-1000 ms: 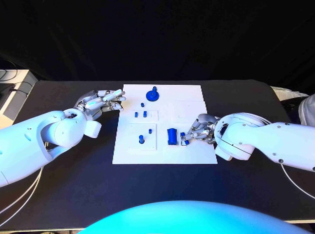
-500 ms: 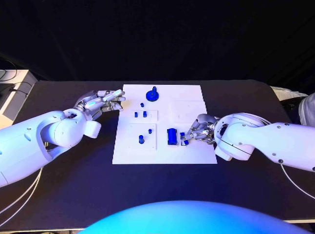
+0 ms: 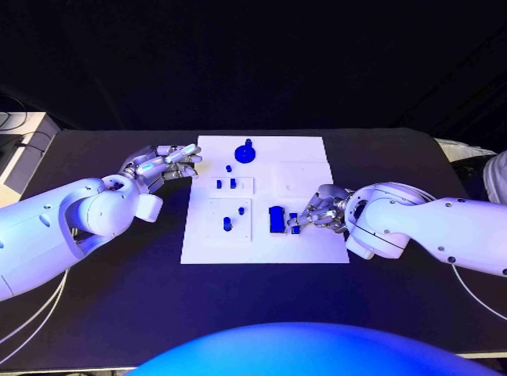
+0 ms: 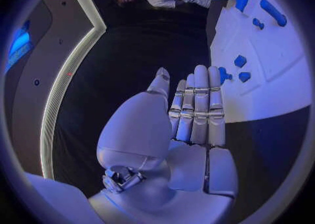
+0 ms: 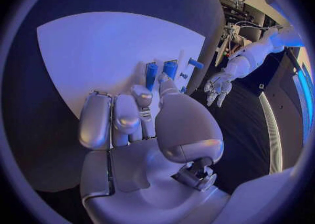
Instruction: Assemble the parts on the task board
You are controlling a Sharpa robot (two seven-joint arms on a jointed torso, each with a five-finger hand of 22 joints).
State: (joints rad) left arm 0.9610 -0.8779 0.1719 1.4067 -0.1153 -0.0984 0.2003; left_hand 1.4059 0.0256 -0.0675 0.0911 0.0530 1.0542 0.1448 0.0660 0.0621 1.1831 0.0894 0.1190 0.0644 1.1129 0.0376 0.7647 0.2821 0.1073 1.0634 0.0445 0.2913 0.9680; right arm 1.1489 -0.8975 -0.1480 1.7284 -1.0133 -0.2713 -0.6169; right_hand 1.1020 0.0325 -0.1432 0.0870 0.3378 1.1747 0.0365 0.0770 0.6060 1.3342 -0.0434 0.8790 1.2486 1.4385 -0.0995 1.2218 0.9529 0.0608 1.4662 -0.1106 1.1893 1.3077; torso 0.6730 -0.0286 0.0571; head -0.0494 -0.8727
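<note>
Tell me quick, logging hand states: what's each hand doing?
Left hand: open, holding nothing, beside the task board.
Right hand: pinching a small blue part.

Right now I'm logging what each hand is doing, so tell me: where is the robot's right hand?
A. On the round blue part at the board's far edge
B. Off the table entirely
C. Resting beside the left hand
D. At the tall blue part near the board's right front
D: in the head view the right hand sits on the task board, its fingers at the tall blue part, far from the left hand.
</note>
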